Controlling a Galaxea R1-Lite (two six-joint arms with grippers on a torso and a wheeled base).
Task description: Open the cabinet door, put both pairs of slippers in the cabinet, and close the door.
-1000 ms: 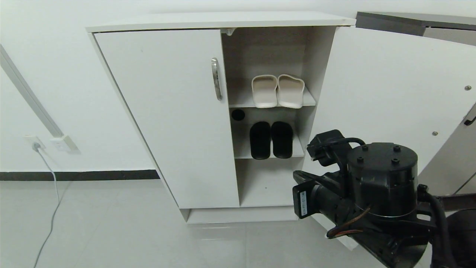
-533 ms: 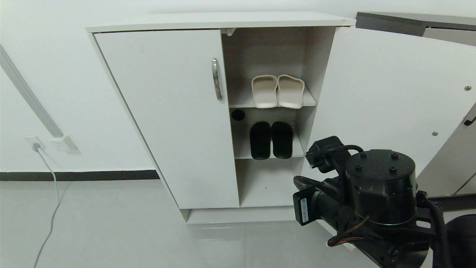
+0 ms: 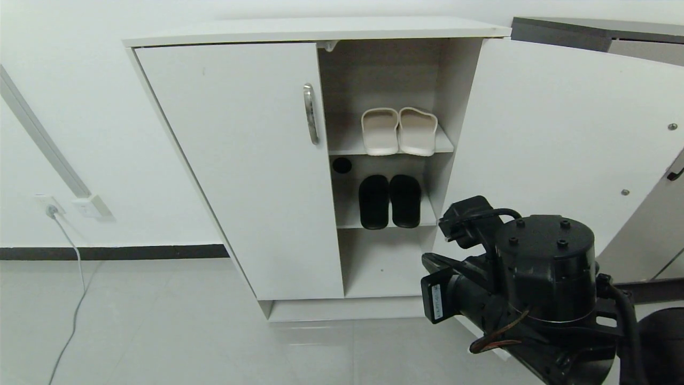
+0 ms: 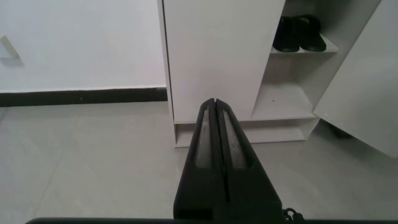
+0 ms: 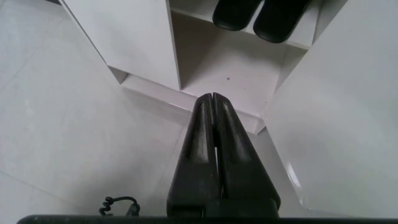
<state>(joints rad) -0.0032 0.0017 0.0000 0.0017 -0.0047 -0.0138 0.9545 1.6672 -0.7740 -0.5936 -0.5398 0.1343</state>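
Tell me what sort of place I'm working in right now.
Probably a home entryway or hallway, or a mock-up of one. A white shoe cabinet stands against a plain wall with pale slippers and black slippers on its shelves. There is a tiled floor and a wall socket low down.

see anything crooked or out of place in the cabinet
Nothing stands out. The white slippers sit side by side on the upper shelf, the black slippers on the shelf below, both pairs straight. Only the right door stands open.
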